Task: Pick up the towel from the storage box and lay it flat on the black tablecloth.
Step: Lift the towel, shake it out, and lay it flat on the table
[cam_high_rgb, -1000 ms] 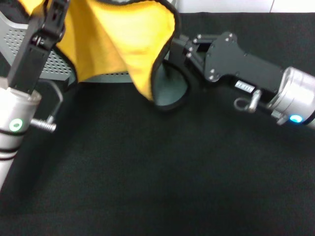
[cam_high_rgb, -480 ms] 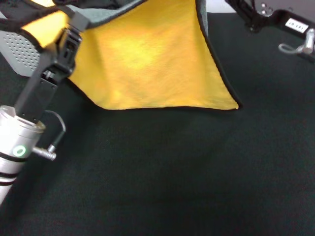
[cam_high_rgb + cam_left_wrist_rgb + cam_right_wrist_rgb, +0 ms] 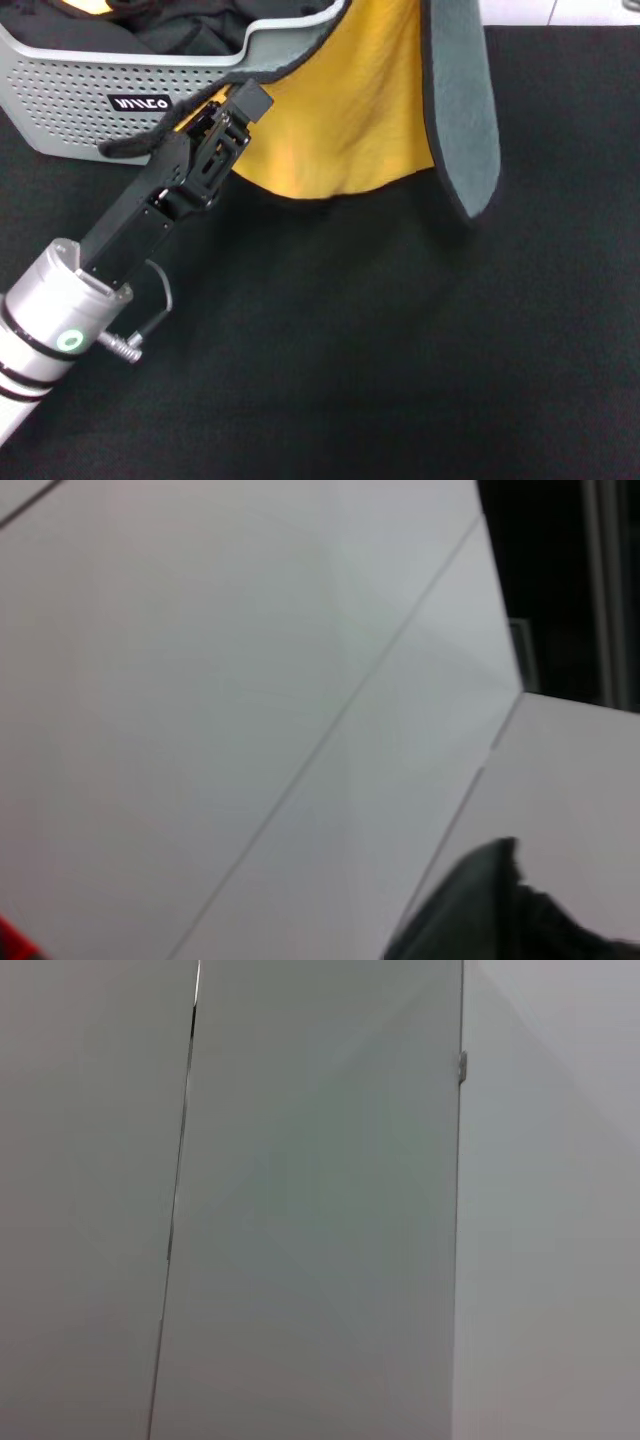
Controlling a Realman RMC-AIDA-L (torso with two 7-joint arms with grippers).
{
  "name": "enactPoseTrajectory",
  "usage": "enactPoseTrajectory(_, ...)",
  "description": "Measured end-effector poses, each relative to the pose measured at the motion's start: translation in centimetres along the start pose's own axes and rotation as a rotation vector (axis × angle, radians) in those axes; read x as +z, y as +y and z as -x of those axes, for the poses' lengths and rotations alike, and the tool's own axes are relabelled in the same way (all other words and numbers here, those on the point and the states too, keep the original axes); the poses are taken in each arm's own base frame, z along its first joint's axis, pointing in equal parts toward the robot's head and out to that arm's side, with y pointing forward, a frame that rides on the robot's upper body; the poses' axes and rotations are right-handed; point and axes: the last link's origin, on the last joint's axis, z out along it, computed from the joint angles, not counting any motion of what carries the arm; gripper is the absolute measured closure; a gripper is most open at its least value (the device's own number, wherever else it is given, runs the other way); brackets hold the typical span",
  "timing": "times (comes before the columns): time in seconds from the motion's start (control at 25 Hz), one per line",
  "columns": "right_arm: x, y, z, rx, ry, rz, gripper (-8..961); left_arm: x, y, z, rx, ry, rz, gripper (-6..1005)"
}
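Towel [image 3: 350, 120] hangs in the air above the black tablecloth [image 3: 400, 350], in front of the storage box [image 3: 70, 90] and to its right side. Nearest to the camera, the tablecloth covers all the low part of the head view, and the silver body of the left arm comes in over it from the lower left corner. This arm goes up diagonally to the left gripper [image 3: 228, 108], which is clamped on the lower left edge of the towel, just beside the front wall of the box. From there the yellow-orange face of the cloth spreads up and to the right, and its lower border with thin black edging hangs close over the tablecloth. On the right side a long flap shows the grey reverse and goes up out of the picture. Behind, the light grey box with small holes and a logo label stands on the tablecloth, with a black fabric garment [image 3: 190, 25] inside. The right gripper does not appear in any view.
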Motion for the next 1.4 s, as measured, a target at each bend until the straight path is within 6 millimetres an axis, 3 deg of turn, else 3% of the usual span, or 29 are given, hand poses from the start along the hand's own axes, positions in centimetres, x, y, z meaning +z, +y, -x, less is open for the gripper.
enactPoseTrajectory(0.52, -0.8, -0.9, 2.1, 0.002, -0.031, -0.031, 951, -1.4, 0.9, -1.2, 0.022, 0.009, 0.075, 436)
enactPoseTrajectory(0.96, 0.4, -0.9, 3.1, -0.009, -0.052, -0.004, 947, 1.2, -0.1, 2.1, 0.24, -0.254, 0.14, 268)
enactPoseTrajectory(1.4, 0.9, -1.1, 3.9, -0.026, -0.061, 0.011, 940, 1.0, -1.0, 2.4, 0.315, -0.28, 0.088, 283)
